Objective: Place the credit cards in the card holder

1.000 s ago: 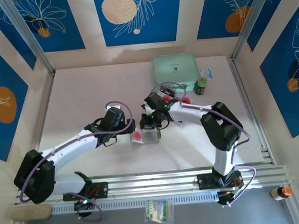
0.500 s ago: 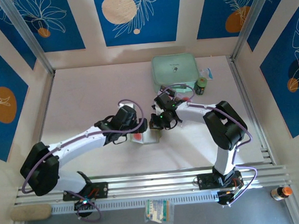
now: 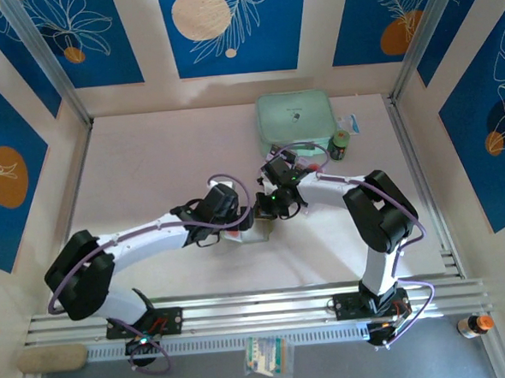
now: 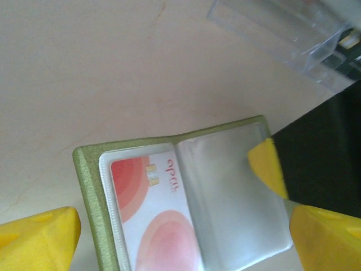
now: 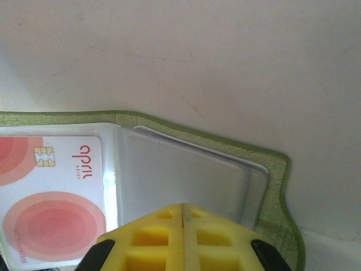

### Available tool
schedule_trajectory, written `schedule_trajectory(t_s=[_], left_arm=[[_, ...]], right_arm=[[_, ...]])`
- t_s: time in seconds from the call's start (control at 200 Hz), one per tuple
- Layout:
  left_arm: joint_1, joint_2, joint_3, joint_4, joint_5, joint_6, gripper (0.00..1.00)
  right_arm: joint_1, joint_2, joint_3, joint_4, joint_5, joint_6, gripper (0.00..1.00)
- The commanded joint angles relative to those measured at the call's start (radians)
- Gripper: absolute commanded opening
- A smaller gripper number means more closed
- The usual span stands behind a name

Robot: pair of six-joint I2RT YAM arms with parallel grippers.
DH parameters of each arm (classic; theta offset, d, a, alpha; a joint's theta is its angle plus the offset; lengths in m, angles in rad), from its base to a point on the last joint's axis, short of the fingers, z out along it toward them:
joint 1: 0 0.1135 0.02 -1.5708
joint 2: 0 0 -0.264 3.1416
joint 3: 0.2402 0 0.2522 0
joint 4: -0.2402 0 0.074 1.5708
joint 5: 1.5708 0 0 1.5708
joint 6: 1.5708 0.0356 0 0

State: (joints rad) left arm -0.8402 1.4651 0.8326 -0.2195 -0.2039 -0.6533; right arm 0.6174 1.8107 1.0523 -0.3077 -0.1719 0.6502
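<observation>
In the top view the left arm has reached further toward the centre of the frame, its elbow lifting away from the lower left corner. The left gripper now overlaps the left half of the open card holder, which lay uncovered a second ago. The right gripper has shifted slightly right.

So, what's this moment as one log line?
card holder: open, flat; credit card: one sleeved; left gripper: open above card holder; right gripper: shut, over empty sleeve
</observation>
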Motion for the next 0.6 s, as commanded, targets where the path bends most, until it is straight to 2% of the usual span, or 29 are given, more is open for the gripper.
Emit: schedule_trajectory(t_s=[0.0, 0.595], left_arm=[[-0.007, 0.026, -0.011, -0.023, -0.043, 0.031, 0.95], [-0.005, 0.058, -0.079, 0.008, -0.081, 0.052, 0.96]], right_arm=[[-0.003, 0.026, -0.002, -0.024, -0.007, -0.026, 0.01], [0.051, 0.076, 0.034, 0.002, -0.043, 0.018, 0.01]])
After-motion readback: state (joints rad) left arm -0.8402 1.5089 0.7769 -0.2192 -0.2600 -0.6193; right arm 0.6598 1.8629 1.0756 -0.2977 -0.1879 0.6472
